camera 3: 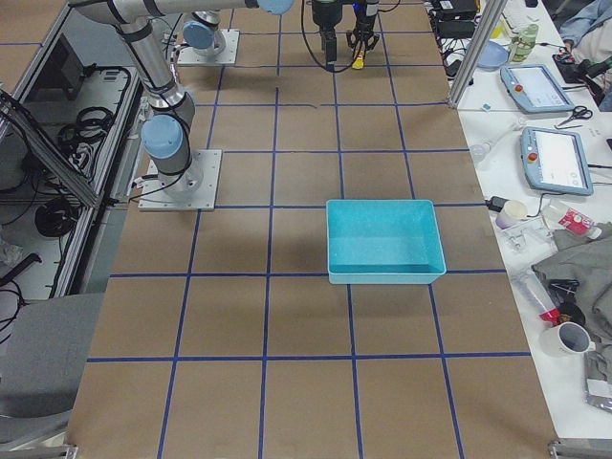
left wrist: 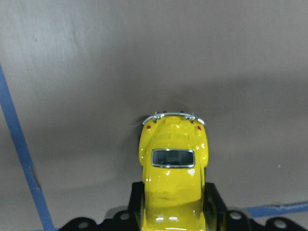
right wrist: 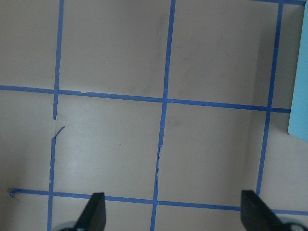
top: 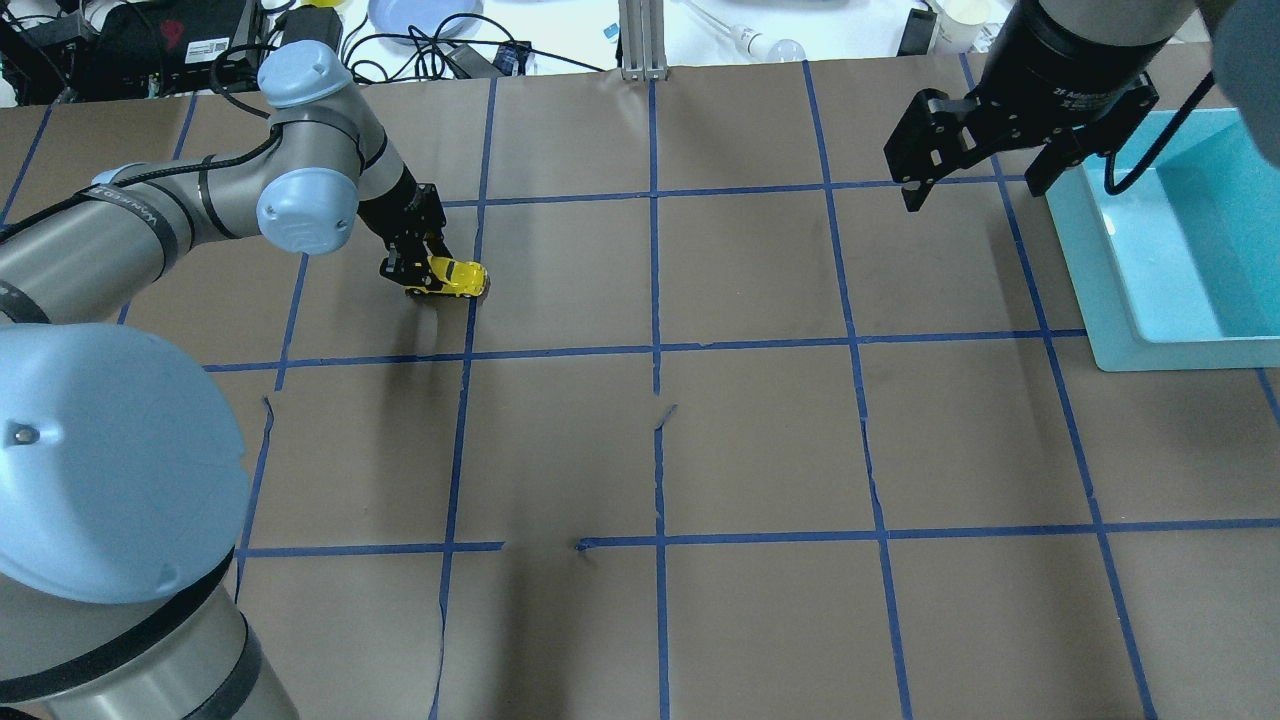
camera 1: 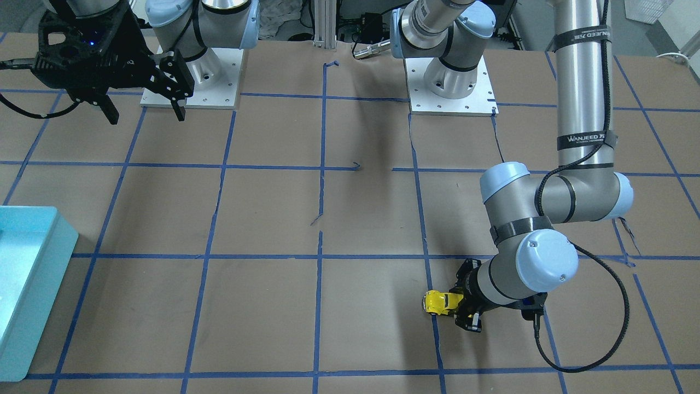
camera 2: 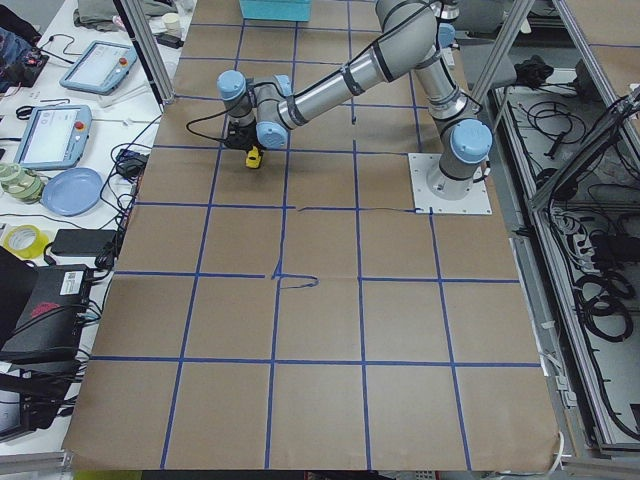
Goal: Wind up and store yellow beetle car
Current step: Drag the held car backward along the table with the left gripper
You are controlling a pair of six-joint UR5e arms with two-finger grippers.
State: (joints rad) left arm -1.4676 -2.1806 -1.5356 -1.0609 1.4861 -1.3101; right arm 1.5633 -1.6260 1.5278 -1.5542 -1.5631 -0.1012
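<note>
Progress check: the left gripper (top: 425, 272) has its fingers (left wrist: 212, 204) clamped on the sides of the yellow beetle car (top: 457, 277). It holds the car by the nose end, with the rear bumper and tail lights pointing away from the wrist. The car sits low on the robot's left side of the brown papered surface (top: 760, 440), either on the paper or just above it; can't tell which. So the grab is done. My guess is this is the wind-up part (drag it back along the paper), but nothing here shows whether the spring is loaded. Storing is definitely not done, since the teal bin (top: 1180, 352) is well apart, on the opposite side. The right gripper (top: 975, 185) hovers high above the table, well away from the bin, fingers spread wide and holding nothing.
</note>
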